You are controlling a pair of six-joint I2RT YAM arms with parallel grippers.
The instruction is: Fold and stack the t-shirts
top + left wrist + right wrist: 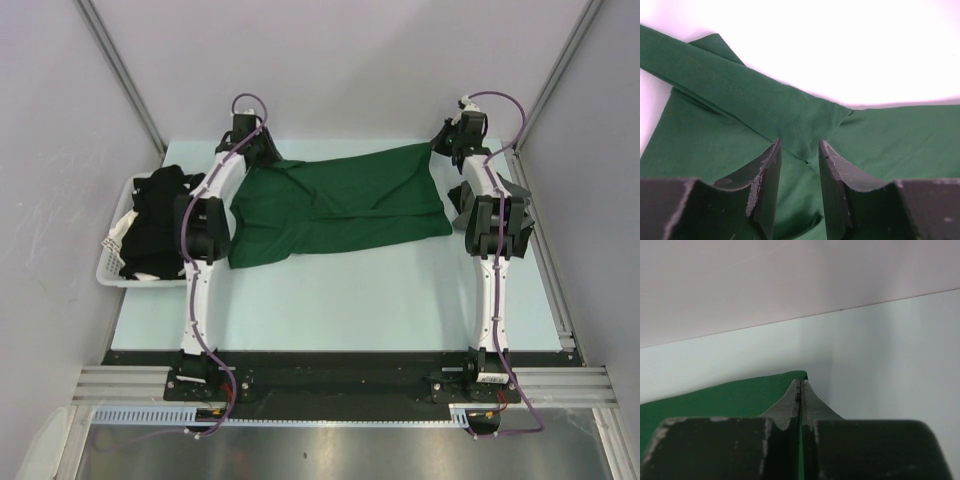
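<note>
Right pincer (801, 382) clamped tight on a corner of the green shirt (340, 205), table (890, 350) edge and wall (790, 280) just beyond. Left pincer (800, 145) half-open astride a shirt fold; basket (115, 255) with black shirts (155, 215) near its left.

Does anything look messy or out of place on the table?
The green t-shirt lies askew and rumpled: a band of cloth is folded diagonally across it by the left gripper, and the right gripper pinches its far corner.
</note>
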